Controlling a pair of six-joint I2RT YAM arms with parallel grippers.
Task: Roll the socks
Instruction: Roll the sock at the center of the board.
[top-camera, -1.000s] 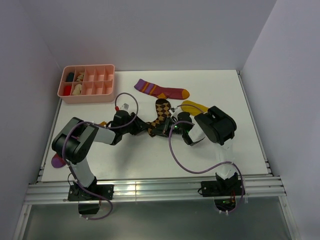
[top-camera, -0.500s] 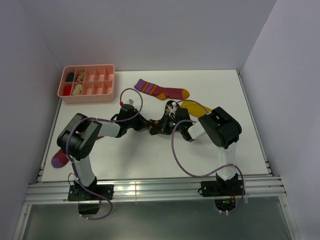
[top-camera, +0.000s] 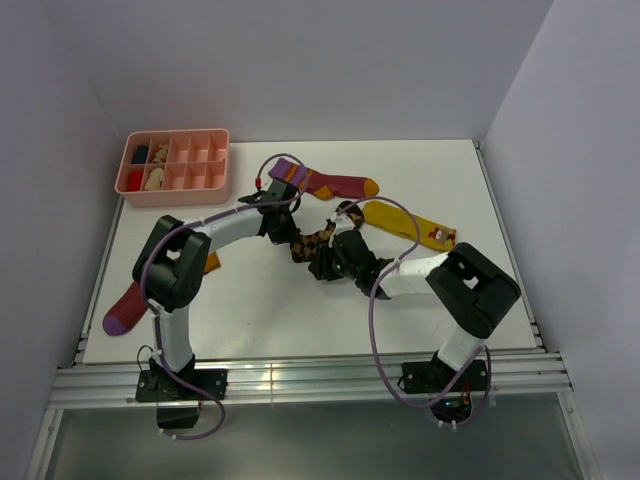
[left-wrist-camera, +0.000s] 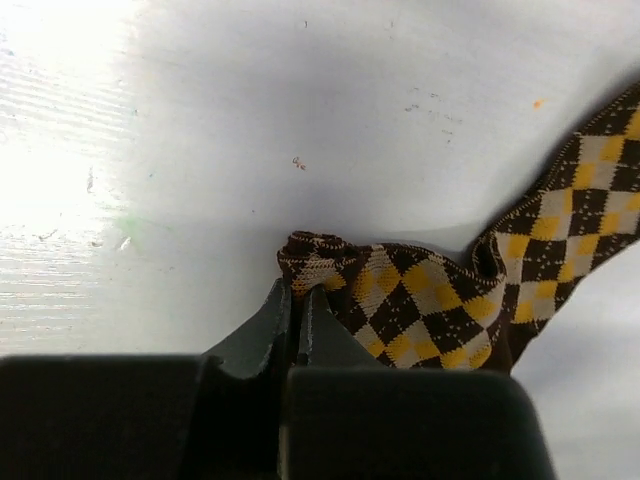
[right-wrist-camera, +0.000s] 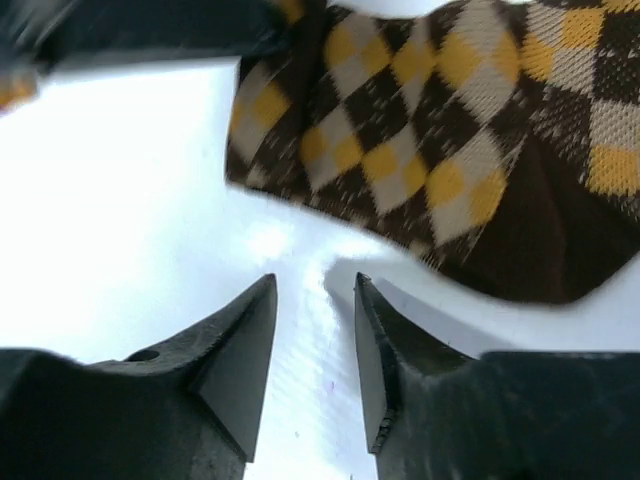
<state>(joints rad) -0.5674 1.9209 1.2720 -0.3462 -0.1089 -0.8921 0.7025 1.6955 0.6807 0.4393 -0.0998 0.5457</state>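
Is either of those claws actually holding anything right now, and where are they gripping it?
The left claw pinches the checked sock by a bunched edge at one end. The right claw is open, holding nothing.

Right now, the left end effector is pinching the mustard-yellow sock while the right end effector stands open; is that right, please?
Not quite: the left end effector pinches the brown-and-tan diamond-check sock, not the mustard-yellow one, as the left wrist view shows; the right end effector does stand open.
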